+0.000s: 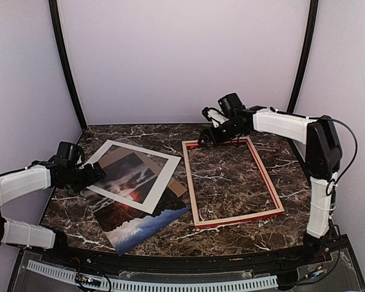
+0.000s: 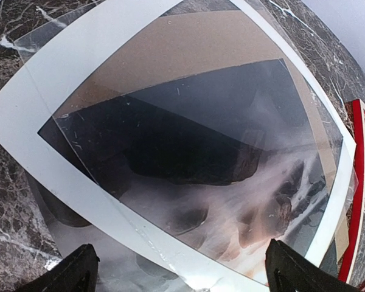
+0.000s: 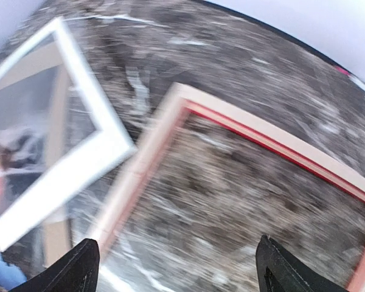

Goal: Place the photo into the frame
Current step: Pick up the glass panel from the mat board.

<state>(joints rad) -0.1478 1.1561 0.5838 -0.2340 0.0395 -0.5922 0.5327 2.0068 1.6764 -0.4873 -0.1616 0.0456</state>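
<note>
Worktop (image 1: 231, 176) shows through the frame (image 1: 240, 219) (empty). Photo (image 1: 140, 222) lies lower left, under a mat (image 1: 162, 182); left gripper (image 2: 181, 267) and right gripper (image 3: 176, 264) gape.

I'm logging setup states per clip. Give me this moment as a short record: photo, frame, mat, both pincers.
photo: flat on table, partly under mat, near corner exposed
frame: flat on table, right of photo, only marble inside
mat: on top of photo and brown backing board
left pincer: open, by mat's left side, holding nothing
right pincer: open, above frame's far left corner
photo in frame: no
</note>
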